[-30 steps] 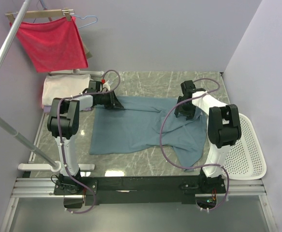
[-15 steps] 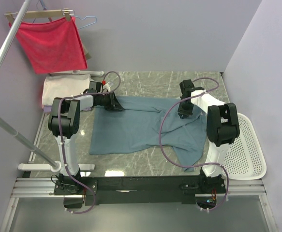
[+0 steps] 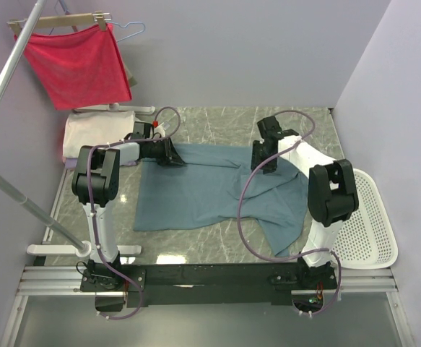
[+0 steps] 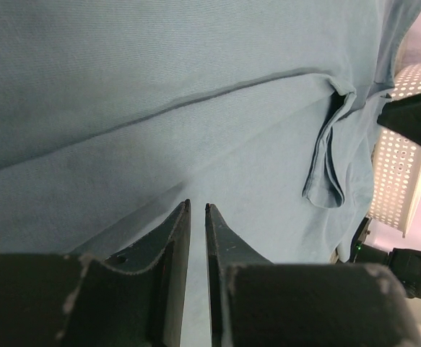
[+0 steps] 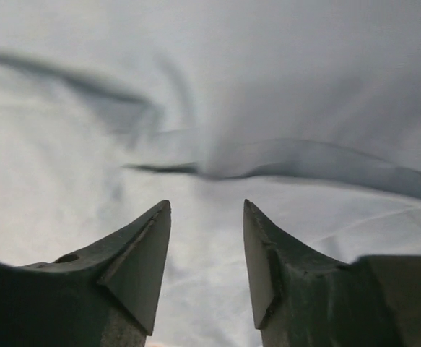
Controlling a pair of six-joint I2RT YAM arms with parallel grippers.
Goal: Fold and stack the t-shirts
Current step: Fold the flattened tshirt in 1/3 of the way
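Left end effector (image 4: 197, 207) has its fingers nearly together at the far-left corner of the teal tee (image 3: 196, 191), and I can't tell if cloth is pinched. Right end effector (image 5: 206, 204) is spread apart over its far-right part. The tee lies mid-tabletop (image 3: 217, 119). My worry: the right one grabs the bunched ridge (image 5: 297, 159), catches doubled layers, and the fold goes crooked. Or left's thin hold slips.

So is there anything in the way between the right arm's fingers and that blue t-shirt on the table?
Nothing visible does. The right gripper hangs close over the blue t-shirt with its fingers apart, and the wrist view shows only bare cloth between and beyond them.
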